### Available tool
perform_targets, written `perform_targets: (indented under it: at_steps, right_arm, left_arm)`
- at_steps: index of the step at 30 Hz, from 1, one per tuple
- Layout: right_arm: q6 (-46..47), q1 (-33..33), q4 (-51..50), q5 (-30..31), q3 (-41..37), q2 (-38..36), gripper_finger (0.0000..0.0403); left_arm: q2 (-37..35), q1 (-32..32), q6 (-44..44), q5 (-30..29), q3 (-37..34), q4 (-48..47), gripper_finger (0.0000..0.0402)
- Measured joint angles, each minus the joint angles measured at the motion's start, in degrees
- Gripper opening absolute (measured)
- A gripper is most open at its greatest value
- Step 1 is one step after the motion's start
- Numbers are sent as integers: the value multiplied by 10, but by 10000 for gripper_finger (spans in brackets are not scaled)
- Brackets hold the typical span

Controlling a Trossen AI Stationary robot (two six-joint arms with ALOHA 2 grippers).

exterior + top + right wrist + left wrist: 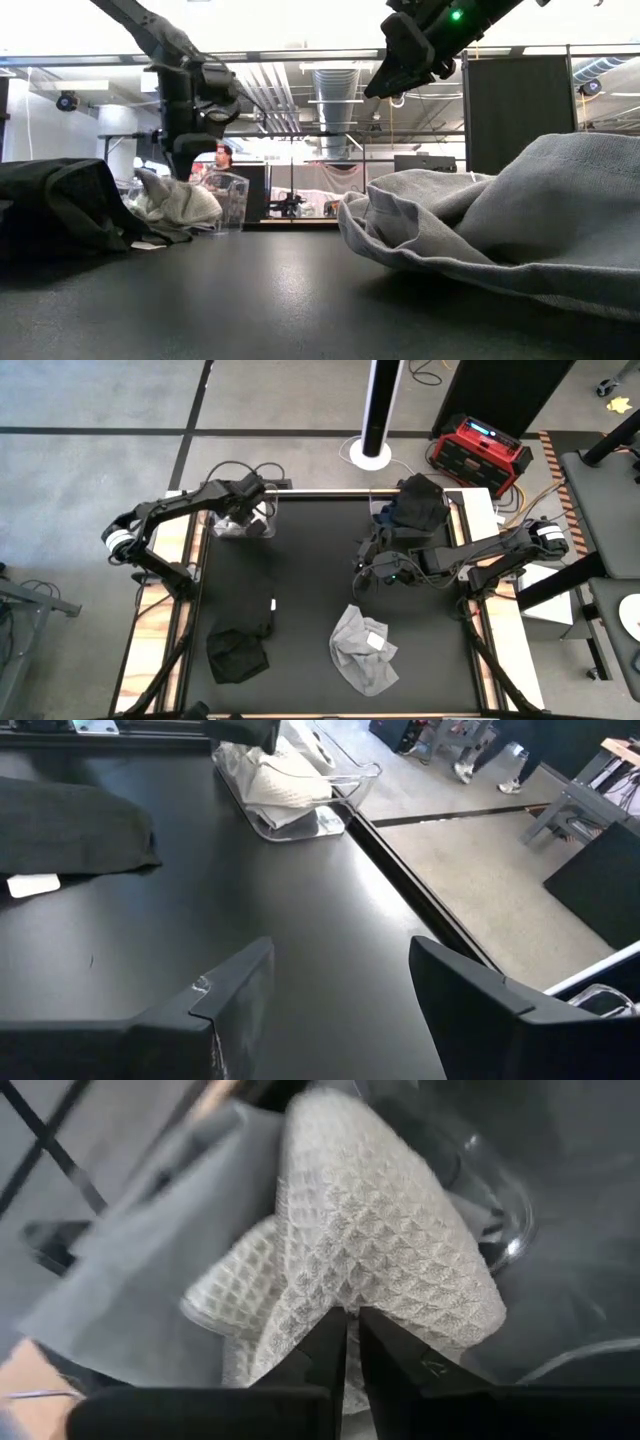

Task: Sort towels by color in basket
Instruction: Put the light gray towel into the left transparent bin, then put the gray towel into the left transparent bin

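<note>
black table (310, 610), left gripper (350, 1320) clenched over white towel (390, 1250) in clear basket (345, 780), right gripper (340, 985) released.

Black matte surface (310, 590) with pale wooden side rails.

Resting directly on it:
- Clear plastic basket (243, 523) at the far left corner, directly under the left arm's fingers (250, 500); holds white and light towels (380, 1250).
- Clear basket of dark towels (418, 502) at the far right corner, beyond the right arm's fingers (362, 568).
- Light grey towel (364, 650) with small white tag, crumpled, on the near side of the right fingers.
- Black towel (238, 654) near the front left edge, well apart from both sets of fingers.
- Second black piece (258, 614) just beside it.
</note>
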Motion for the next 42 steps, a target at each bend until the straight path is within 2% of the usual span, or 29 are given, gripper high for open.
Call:
perform_targets:
  at_steps: [3,12,16,23,33,37,42]
  right_arm:
    - [0,0,0,0,0,0,224]
    - [8,0,0,0,0,0,224]
    - [10,0,0,0,0,0,228]
    - [16,0,0,0,0,0,224]
    - [15,0,0,0,0,0,226]
    - [22,2,0,0,-3,0,217]
    - [50,19,-1,0,-10,0,197]
  left_arm:
    - [0,2,-2,1,-21,15,4]
    - [0,13,-5,4,-51,54,0]
    - [0,13,-9,-5,-50,73,0]
    - [-3,13,-12,-8,-26,44,0]
    - [-41,8,-63,-121,1,-47,0]
    - [-96,-40,-109,-122,-11,-24,0]
    - [-170,-193,-175,-120,-53,18,0]
